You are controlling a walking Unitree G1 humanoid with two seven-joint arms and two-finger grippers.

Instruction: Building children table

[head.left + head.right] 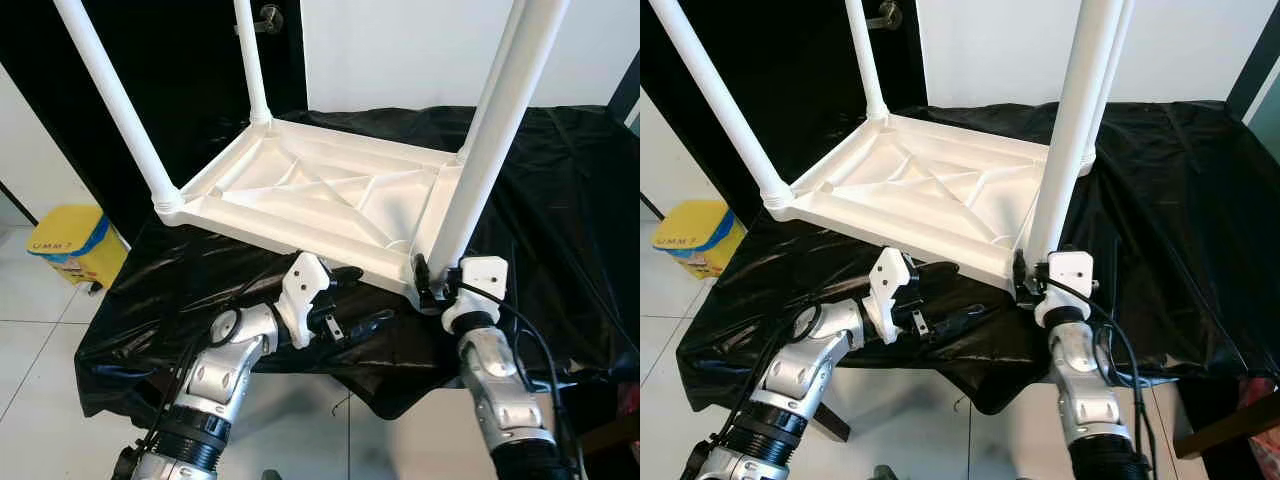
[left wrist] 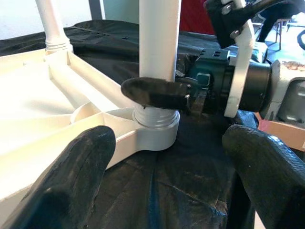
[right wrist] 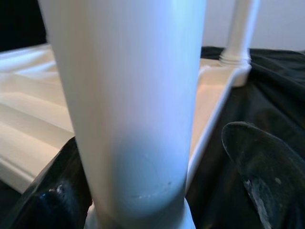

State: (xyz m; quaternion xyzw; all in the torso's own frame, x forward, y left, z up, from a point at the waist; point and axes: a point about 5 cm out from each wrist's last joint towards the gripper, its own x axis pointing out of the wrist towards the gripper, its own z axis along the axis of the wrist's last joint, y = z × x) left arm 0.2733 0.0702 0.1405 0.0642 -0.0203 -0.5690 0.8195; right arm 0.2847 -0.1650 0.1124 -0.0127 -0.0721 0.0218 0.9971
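The white children's table top (image 1: 330, 195) lies upside down on a black sheet (image 1: 560, 200) draped over the table, ribbed underside facing up, with 4 white legs standing up from its corners. The near right leg (image 1: 495, 140) rises from the corner socket (image 2: 155, 131) closest to the robot, and that is where the action is. The right pincer (image 1: 432, 280) sits right at the base of that leg; in the right wrist view its 2 black fingers (image 3: 267, 167) stand on either side of the tube, 1 pressed against it, the other with a gap showing, so apart around the leg rather than clamped. The left pincer (image 1: 345, 300) hovers low over the sheet just beside the table top's near edge, its fingers (image 2: 71, 176) spread wide and holding nothing, aimed toward the same corner. A yellow bin (image 1: 70, 245) stands on the floor off to the left.
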